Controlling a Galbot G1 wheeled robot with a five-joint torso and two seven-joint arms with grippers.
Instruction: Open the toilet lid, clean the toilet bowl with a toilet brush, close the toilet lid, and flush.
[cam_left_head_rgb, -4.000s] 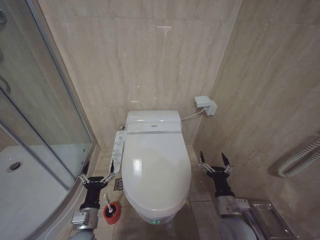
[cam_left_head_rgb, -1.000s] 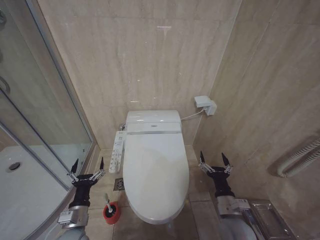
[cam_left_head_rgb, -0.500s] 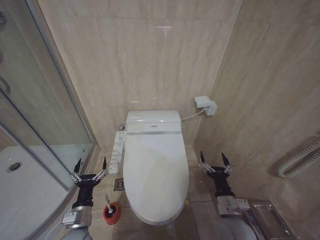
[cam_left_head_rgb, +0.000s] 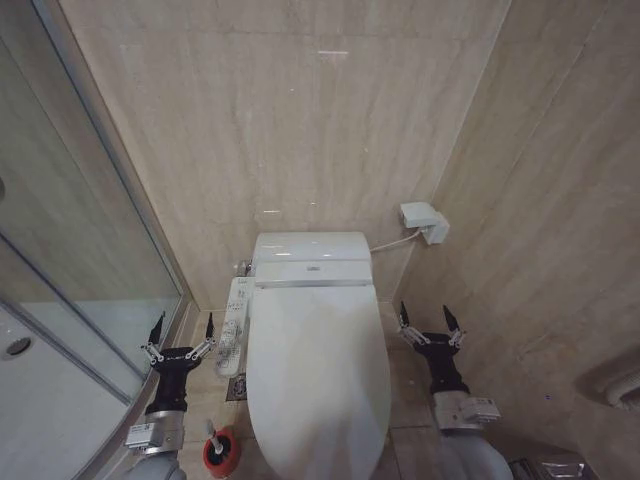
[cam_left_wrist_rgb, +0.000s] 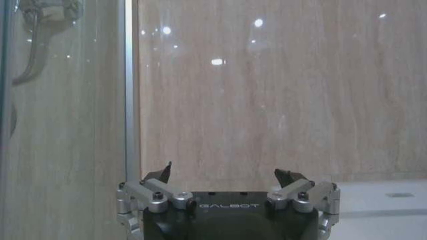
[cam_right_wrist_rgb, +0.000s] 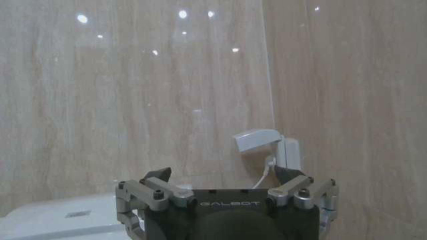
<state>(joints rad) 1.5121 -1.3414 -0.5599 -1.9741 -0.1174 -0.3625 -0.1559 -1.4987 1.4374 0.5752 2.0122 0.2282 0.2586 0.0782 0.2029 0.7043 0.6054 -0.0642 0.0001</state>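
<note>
Looking down from the head view, I am seeing the toilet lid (cam_left_head_rgb: 318, 375) lying shut over the bowl, straight ahead between my two arms. I am holding the left gripper (cam_left_head_rgb: 180, 333) just left of it, fingers spread open and holding nothing; the right gripper (cam_left_head_rgb: 426, 322) is waiting on the right, equally open and empty. I am judging the lid light but stiff, glossy and slippery, so I am favouring a lift under its near rim. The toilet brush (cam_left_head_rgb: 218, 443) is standing on the floor, near left.
</note>
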